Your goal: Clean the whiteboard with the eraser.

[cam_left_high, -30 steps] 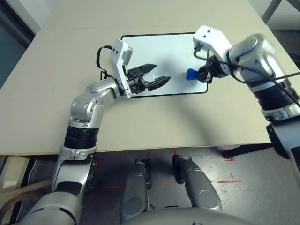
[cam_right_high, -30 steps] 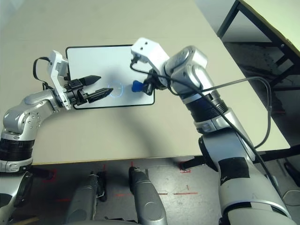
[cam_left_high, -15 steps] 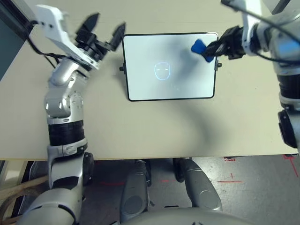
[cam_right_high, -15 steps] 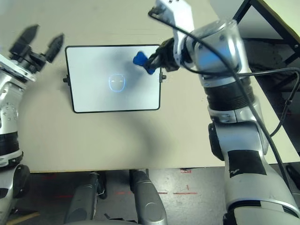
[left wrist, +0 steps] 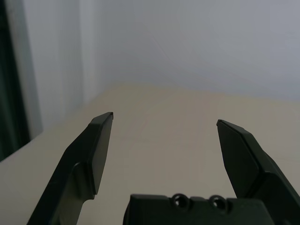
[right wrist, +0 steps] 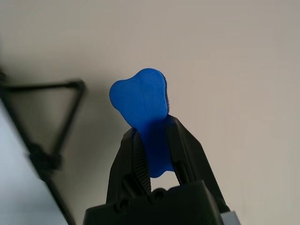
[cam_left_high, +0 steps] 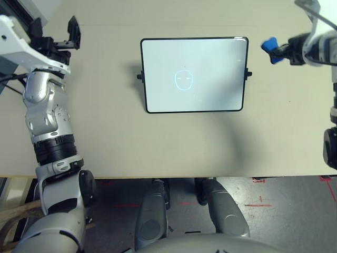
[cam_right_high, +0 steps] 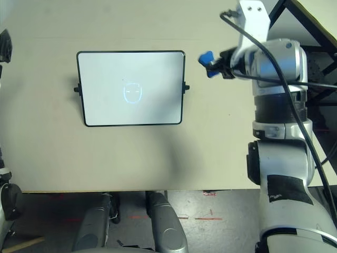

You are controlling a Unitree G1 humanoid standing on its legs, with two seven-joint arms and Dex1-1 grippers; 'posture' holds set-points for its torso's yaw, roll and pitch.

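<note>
Right hand (right wrist: 153,154) swung right off whiteboard (cam_left_high: 194,74), gripping half-hidden eraser (right wrist: 143,105)

From my seat the head views are evenly and brightly lit from above, with a bluish sheen and a small face outline drawn on the whiteboard (cam_left_high: 194,74) and a soft, broad shadow on the table (cam_left_high: 158,142) just in front of it. I see motion smear on the right gripper (cam_left_high: 279,52) and its arm at the picture's edge. In the left wrist view the left gripper (left wrist: 164,126) fingers look dark against a washed-out, hazy background, and in the right wrist view the eraser (right wrist: 143,112) is crisp while the surface behind it goes soft.
</note>
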